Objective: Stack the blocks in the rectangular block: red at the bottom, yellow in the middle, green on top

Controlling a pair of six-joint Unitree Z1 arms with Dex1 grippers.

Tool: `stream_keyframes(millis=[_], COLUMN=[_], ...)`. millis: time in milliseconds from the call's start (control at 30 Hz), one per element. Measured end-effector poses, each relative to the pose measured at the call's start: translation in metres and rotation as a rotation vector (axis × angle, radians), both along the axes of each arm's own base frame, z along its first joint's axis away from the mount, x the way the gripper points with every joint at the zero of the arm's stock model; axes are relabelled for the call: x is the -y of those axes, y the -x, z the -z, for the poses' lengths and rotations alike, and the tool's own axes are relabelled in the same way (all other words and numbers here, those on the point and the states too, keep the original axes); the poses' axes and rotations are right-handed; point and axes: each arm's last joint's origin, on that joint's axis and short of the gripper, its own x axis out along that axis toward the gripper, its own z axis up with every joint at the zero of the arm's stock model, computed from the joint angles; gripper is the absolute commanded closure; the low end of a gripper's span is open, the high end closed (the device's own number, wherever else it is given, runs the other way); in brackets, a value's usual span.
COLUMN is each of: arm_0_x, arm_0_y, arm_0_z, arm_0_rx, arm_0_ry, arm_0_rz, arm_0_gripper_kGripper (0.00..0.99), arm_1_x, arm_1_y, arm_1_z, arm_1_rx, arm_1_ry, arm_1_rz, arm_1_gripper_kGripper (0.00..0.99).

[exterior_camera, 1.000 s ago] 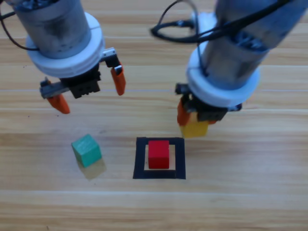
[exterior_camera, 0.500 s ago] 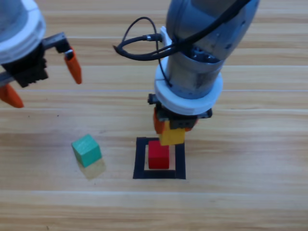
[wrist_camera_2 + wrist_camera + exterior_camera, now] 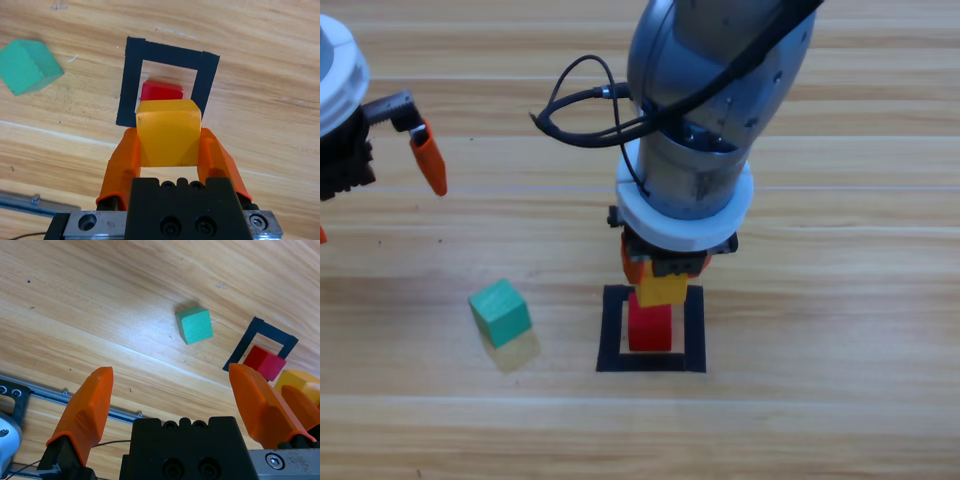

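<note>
The red cube (image 3: 650,328) (image 3: 161,91) (image 3: 264,362) sits inside the black tape square (image 3: 610,330) (image 3: 130,80) (image 3: 246,340). My right gripper (image 3: 662,275) (image 3: 169,150) is shut on the yellow cube (image 3: 663,289) (image 3: 168,131) (image 3: 301,384), holding it just above the red cube's far edge. The green cube (image 3: 501,312) (image 3: 27,65) (image 3: 194,324) lies on the wood left of the square. My left gripper (image 3: 370,190) (image 3: 175,390) stands open at the far left edge, well away from the green cube.
A metal rail (image 3: 60,395) (image 3: 30,202) runs along the table near the arms' side. Bare wood surrounds the green cube and the tape square.
The right arm has carried the yellow cube left and down over the red cube in the square. The left arm has drawn back toward the left edge.
</note>
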Motion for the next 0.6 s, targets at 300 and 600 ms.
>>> stream_keyframes(millis=[300, 600], arm_0_x=[0.0, 0.0], arm_0_y=[0.0, 0.0], arm_0_z=[0.006, 0.01], arm_0_rx=[-0.006, -0.008], arm_0_ry=[0.003, 0.005], arm_0_rz=[0.003, 0.003], arm_0_gripper_kGripper=[0.0, 0.0], arm_1_x=[-0.003, -0.004], arm_1_y=[-0.002, -0.003], arm_1_z=[0.005, 0.006], arm_1_rx=[0.006, 0.004], arm_1_ry=[0.004, -0.002], arm_1_rz=[0.04, 0.06], arm_1_gripper_kGripper=[0.975, 0.973])
